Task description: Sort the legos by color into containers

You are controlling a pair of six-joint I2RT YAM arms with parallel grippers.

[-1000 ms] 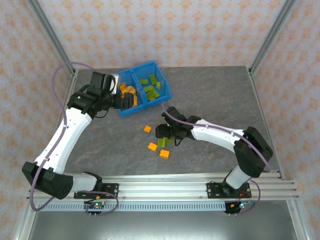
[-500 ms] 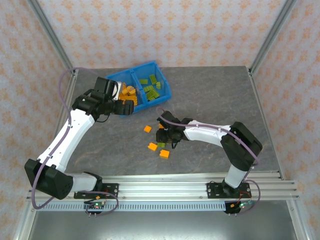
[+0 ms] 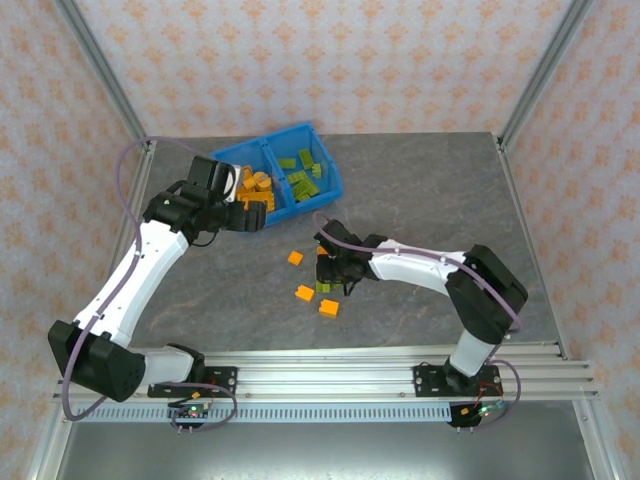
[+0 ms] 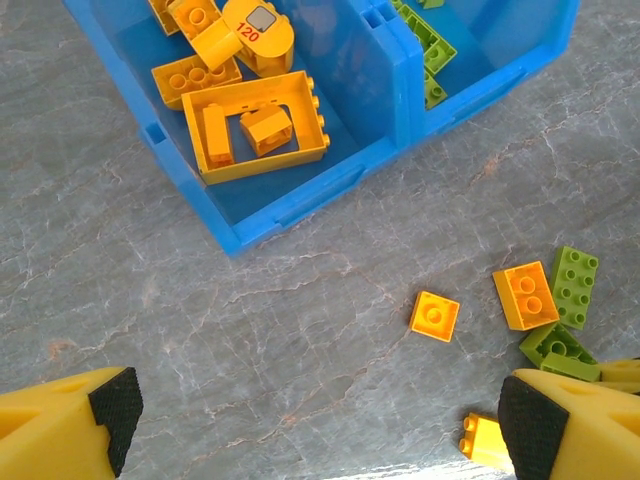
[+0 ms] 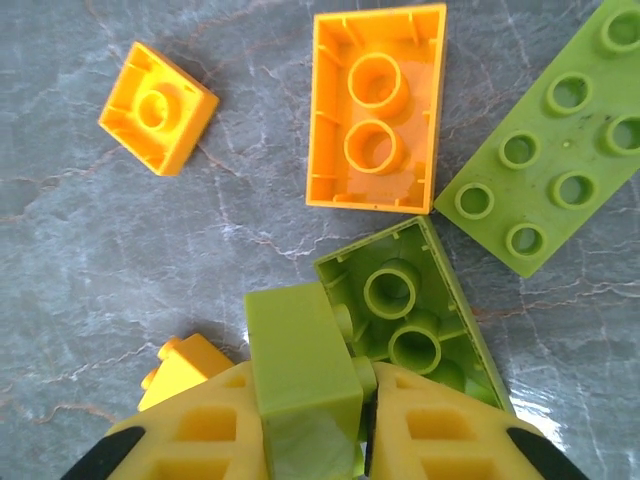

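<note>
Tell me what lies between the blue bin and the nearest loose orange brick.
Nothing: in the left wrist view, bare table separates the blue bin from the square orange brick.

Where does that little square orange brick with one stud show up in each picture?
Top external: the little square orange brick lies on the table, nearest the blue bin.
Left wrist: right of centre, lower half.
Right wrist: upper left.
Shared landmark: the larger orange brick beside it.

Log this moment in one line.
left hand: open, empty, near blue bin | right hand: shut on green brick | unsorted: orange bricks, green bricks
</note>
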